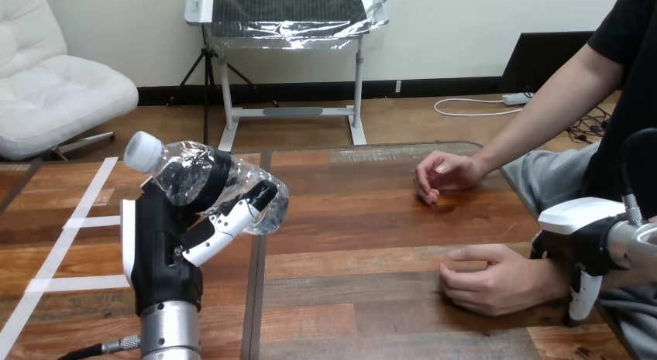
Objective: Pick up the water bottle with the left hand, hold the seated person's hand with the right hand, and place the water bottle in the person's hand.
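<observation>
Water bottle, single, in left robot hand's closed grasp; right robot hand, grasp unclear, at person's wrist.

The wooden counter is brown planks with a dark seam down its middle; white tape strips lie on its left part; at its right rest the person's farther hand, loosely curled, and the person's nearer hand.

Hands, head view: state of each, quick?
Left hand: shut on the water bottle.
Right hand: at the person's wrist, grip cannot be told.
</observation>
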